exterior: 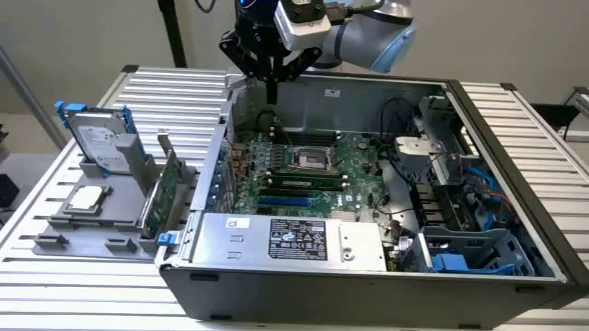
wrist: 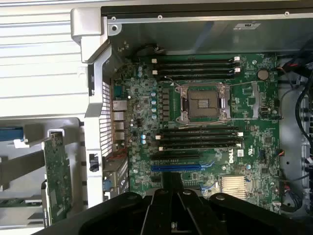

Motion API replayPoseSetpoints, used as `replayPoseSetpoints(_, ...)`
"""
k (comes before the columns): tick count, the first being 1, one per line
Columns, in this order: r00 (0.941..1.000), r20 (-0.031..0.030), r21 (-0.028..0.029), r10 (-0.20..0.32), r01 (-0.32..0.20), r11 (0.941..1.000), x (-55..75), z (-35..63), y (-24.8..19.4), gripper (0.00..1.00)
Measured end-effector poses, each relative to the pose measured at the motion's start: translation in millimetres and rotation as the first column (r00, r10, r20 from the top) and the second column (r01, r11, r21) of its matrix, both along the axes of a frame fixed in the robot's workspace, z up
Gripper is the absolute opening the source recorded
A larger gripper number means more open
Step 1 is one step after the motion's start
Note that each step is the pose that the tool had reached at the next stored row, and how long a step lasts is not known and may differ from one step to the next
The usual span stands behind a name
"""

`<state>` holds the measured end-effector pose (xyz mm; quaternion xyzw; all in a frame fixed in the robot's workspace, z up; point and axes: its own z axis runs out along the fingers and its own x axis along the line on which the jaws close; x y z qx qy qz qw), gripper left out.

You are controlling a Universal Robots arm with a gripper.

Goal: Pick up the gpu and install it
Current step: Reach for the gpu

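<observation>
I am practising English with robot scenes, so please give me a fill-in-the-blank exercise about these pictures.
1. The gpu stands in a gray holder to the exterior view's ____ of the computer case.
2. The gripper hangs above the case and holds ____.
3. The hard drive near the gpu has a ____ frame.
Missing words: left; nothing; blue.

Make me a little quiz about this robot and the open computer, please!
1. True or false: the gpu is already plugged into the motherboard.
2. Pick one: where does the gripper hang? A) above the open case B) above the hard drive C) touching the gpu
3. Fill the gap: the gpu stands in a grey holder on the exterior view's ____ of the case.

Key: 1 false; 2 A; 3 left.
</observation>
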<state>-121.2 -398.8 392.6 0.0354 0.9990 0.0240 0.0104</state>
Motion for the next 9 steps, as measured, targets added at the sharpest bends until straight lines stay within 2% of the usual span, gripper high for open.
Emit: replayPoseSetpoints(9,1.0,0.0,0.0,0.0,0.0,1.0,0.0,0.0,0.0,0.11)
